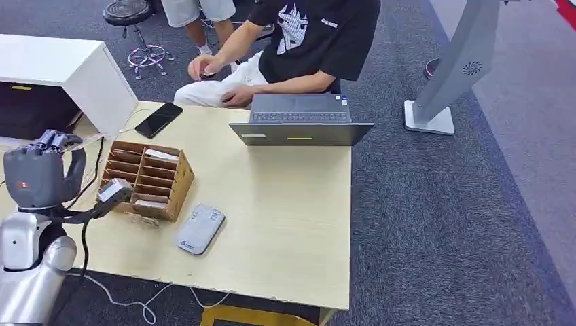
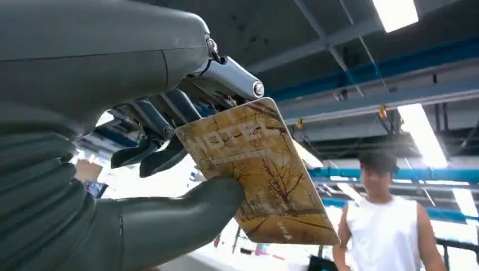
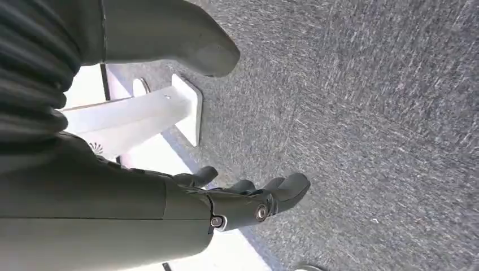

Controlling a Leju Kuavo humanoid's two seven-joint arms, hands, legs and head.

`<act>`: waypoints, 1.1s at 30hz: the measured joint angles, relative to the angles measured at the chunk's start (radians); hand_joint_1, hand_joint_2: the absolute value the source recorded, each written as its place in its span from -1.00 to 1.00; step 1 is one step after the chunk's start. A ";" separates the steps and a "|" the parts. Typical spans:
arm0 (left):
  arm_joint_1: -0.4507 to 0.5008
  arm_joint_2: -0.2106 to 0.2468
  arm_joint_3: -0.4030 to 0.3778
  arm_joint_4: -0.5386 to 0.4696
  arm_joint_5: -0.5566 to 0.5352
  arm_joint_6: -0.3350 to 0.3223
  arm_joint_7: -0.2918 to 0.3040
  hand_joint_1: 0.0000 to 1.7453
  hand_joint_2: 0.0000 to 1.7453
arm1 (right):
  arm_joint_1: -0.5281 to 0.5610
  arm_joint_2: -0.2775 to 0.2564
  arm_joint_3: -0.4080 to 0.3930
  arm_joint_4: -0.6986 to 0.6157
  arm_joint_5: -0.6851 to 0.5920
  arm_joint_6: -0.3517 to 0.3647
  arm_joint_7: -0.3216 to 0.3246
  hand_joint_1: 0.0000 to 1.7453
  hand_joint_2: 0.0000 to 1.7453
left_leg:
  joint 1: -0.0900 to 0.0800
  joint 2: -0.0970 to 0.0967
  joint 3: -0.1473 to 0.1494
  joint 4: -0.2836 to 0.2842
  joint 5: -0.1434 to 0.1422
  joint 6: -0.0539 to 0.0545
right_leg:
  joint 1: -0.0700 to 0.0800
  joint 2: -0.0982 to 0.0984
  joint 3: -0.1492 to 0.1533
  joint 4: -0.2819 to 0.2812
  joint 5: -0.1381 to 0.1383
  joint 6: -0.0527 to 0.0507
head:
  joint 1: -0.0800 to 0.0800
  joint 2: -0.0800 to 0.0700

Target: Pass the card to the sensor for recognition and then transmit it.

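My left hand (image 2: 141, 186) pinches the hotel card (image 2: 260, 175) between my thumb and fingers, up in the air beside the table (image 1: 285, 224). The card is out of the cardboard sorter box (image 1: 146, 178). I think the handover comes next. I must hold the card up and out to the person. The grey card reader (image 1: 200, 229) lies near the box. My right hand (image 3: 243, 200) hangs over the carpet, fingers apart, holding nothing.

Left hand (image 2: 130, 169) raised, thumb and fingers (image 2: 161, 141) pinching card (image 2: 260, 175); right hand (image 3: 169, 209) hanging, fingers apart, empty.
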 joint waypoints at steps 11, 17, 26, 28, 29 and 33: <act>-0.076 0.040 0.005 -0.002 0.001 -0.011 0.011 1.00 1.00 | -0.013 -0.001 0.015 0.000 -0.021 -0.002 0.000 -1.00 1.00 | 0.000 0.000 0.000 0.000 0.000 0.000 | 0.000 0.000 0.000 0.000 0.000 0.000 | 0.000 0.000; -0.113 0.056 0.005 0.010 0.004 -0.026 0.019 1.00 1.00 | -0.018 -0.004 0.026 0.000 -0.035 0.008 0.003 -1.00 1.00 | 0.000 0.000 0.000 0.000 0.000 0.000 | 0.000 0.000 0.000 0.000 0.000 0.000 | 0.000 0.000; -0.184 0.078 0.005 0.057 0.001 -0.071 0.056 1.00 1.00 | -0.020 -0.008 0.043 0.000 -0.039 0.012 0.004 -1.00 1.00 | 0.000 0.000 0.000 0.000 0.000 0.000 | 0.000 0.000 -0.001 0.000 0.000 0.000 | 0.000 0.000; -0.234 0.088 0.005 0.092 0.037 -0.110 0.073 1.00 1.00 | -0.021 -0.008 0.050 0.000 -0.046 0.009 0.004 -1.00 1.00 | 0.000 0.000 0.000 0.000 0.000 0.000 | 0.000 0.000 -0.001 0.000 0.001 -0.001 | -0.001 0.000; -0.266 0.091 0.005 0.114 0.064 -0.135 0.079 1.00 1.00 | -0.021 -0.009 0.053 0.000 -0.054 0.008 0.003 -1.00 1.00 | 0.000 0.000 0.000 0.000 0.001 0.000 | 0.000 0.000 -0.001 0.000 0.001 -0.001 | 0.000 0.000; -0.356 0.099 0.005 0.195 0.124 -0.180 0.092 1.00 1.00 | -0.022 -0.010 0.062 0.000 -0.069 0.007 0.002 -1.00 1.00 | 0.000 0.002 0.000 0.000 0.001 0.000 | 0.000 0.003 -0.002 0.000 0.001 -0.001 | -0.001 0.000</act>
